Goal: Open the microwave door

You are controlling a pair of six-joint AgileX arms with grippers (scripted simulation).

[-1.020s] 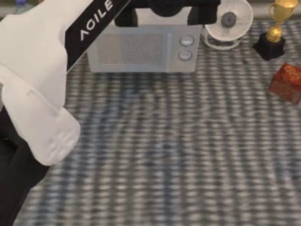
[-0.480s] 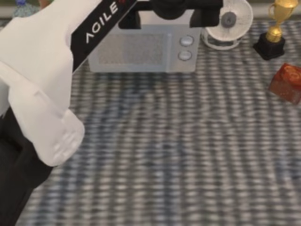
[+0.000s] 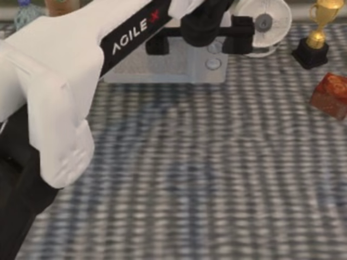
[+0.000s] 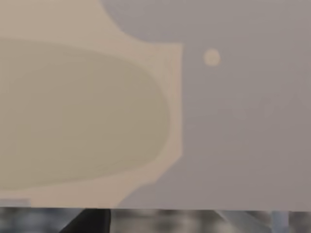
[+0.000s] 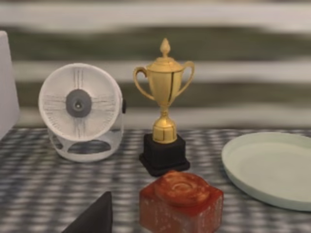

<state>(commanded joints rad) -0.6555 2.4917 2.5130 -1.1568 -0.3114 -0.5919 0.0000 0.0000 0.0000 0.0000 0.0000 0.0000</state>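
The microwave (image 3: 162,73) stands at the table's far edge, left of centre, mostly covered by my left arm. A strip of its grey front and one silver knob (image 3: 213,64) show. The microwave door lies flush with the front, and its mesh window is hidden under the arm. My left gripper (image 3: 200,38) hangs over the microwave's front top edge, open, its black fingers (image 3: 157,44) spread wide. The left wrist view is filled by a very close grey and cream surface. My right gripper (image 5: 92,218) is out of the top view, parked by the right-hand objects.
A round white fan (image 3: 264,21) stands just right of the microwave. A gold trophy (image 3: 316,32) and a red block (image 3: 331,95) sit at the far right. In the right wrist view a pale plate (image 5: 272,170) lies beside the red block (image 5: 181,201).
My left arm has swung right and toward the near side. Its gripper has come from above the microwave's top down over the front, now covering the door's window.
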